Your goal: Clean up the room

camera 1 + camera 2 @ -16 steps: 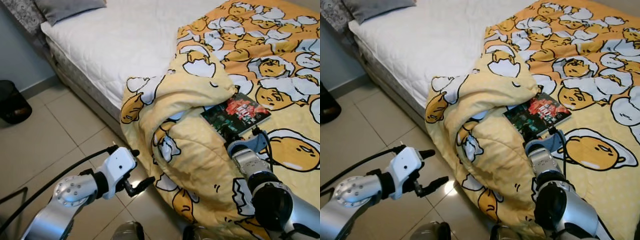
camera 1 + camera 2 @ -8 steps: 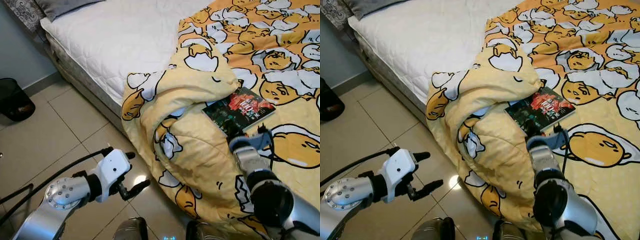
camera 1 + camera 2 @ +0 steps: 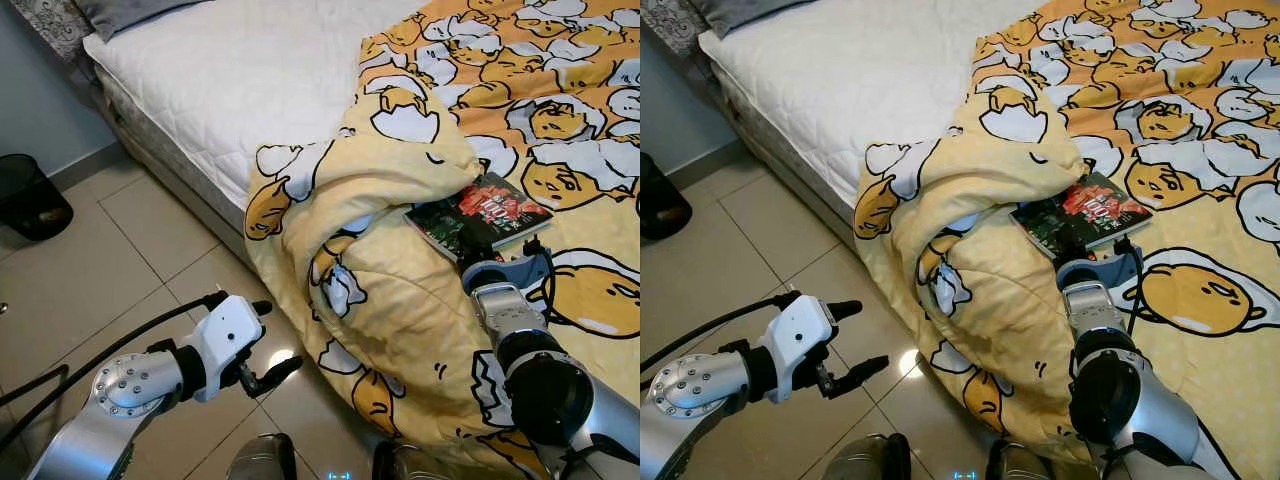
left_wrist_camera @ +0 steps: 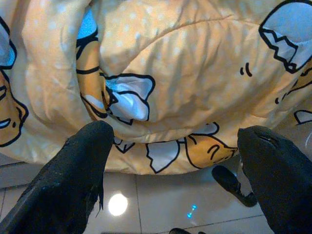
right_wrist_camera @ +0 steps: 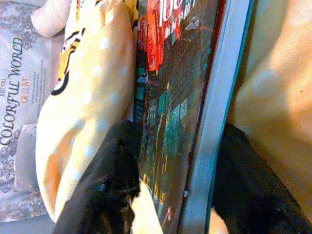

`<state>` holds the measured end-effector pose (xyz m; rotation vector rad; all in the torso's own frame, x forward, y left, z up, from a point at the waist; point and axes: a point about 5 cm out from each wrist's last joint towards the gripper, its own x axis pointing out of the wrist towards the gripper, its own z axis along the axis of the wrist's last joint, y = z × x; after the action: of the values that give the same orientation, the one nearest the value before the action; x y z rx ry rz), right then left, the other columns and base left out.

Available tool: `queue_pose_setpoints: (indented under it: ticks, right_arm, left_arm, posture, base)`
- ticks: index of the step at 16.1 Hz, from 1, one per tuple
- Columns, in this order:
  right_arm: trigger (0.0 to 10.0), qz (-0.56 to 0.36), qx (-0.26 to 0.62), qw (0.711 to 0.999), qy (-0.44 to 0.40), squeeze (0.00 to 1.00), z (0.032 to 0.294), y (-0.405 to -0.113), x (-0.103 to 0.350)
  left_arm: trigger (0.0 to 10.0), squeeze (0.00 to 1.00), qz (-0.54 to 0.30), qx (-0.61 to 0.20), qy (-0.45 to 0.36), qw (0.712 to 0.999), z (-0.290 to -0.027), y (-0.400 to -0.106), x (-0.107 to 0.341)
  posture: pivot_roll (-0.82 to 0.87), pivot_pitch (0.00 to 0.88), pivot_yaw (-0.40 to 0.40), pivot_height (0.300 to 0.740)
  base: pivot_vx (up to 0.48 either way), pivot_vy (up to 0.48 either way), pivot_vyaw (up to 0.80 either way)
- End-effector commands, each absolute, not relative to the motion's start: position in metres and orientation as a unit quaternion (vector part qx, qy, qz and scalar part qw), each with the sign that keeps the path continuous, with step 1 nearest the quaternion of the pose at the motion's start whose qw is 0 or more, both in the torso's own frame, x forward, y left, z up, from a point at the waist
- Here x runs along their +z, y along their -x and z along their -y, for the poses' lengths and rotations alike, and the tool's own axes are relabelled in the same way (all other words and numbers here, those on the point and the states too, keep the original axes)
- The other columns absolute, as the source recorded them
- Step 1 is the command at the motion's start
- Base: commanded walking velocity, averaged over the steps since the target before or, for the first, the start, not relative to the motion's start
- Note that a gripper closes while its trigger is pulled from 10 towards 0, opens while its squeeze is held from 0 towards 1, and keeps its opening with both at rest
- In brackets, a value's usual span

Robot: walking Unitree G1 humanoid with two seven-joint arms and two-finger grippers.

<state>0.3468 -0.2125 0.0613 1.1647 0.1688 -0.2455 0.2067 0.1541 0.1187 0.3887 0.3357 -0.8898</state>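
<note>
The right hand (image 3: 1077,250) reaches onto the bed (image 3: 220,80) and has its two black fingers (image 5: 109,185) open around the near corner of a book (image 3: 478,211); in the right wrist view one finger lies over the dark cover with its red lettering, the other sits under the blue-edged spine side, so the book is between them but not yet pinched; the book lies flat on the yellow egg-print blanket (image 3: 400,300), just ahead of the hand, its far end touching the bunched fold of the blanket that rises beyond and to the left of the fingers; the silver right arm (image 3: 535,380) runs back from the hand over the blanket toward the camera.

The left hand (image 3: 263,340) hovers low over the tiled floor (image 3: 120,260), well to the left of the right hand and clear of the bed; its fingers (image 4: 73,180) stand wide apart and hold nothing; in the left wrist view the draped edge of the blanket hangs just ahead of the spread fingertips, apart from them, with glossy tile below; a black cable (image 3: 120,345) trails from the left arm; a dark waste bin (image 3: 28,195) stands on the floor far off to the left of that hand, near the wall; a grey pillow (image 3: 125,14) rests at the head of the white mattress.
</note>
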Motion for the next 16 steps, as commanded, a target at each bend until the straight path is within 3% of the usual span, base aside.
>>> queue_pose_setpoints:
  ticks: [1,2,14,16]
  right_arm:
    - [0.7,-0.086,-0.108,0.825,-0.547,0.00,0.207,-0.351,0.065]
    - [0.0,-0.090,-0.109,0.826,-0.546,0.00,0.206,-0.350,0.064]
    - [0.0,-0.097,-0.116,0.832,-0.534,0.00,0.209,-0.350,0.063]
    - [0.0,-0.087,-0.113,0.841,-0.522,0.00,0.216,-0.349,0.065]
  left_arm:
    - [10.0,0.73,-0.158,-0.424,-0.189,0.872,-0.155,-0.208,0.119]
    - [10.0,0.73,-0.158,-0.424,-0.189,0.872,-0.155,-0.208,0.119]
    - [10.0,0.73,-0.152,-0.422,-0.186,0.874,-0.151,-0.213,0.115]
    - [10.0,0.73,-0.141,-0.411,-0.183,0.882,-0.149,-0.218,0.114]
  posture:
    - [0.20,0.126,0.040,0.740]
    - [0.21,0.126,0.040,0.740]
    - [0.18,0.094,0.032,0.740]
    - [0.16,0.044,0.021,0.740]
  base:
    - [0.000,0.000,0.00]
    - [0.000,0.000,0.00]
    - [0.000,0.000,0.00]
    - [0.000,0.000,0.00]
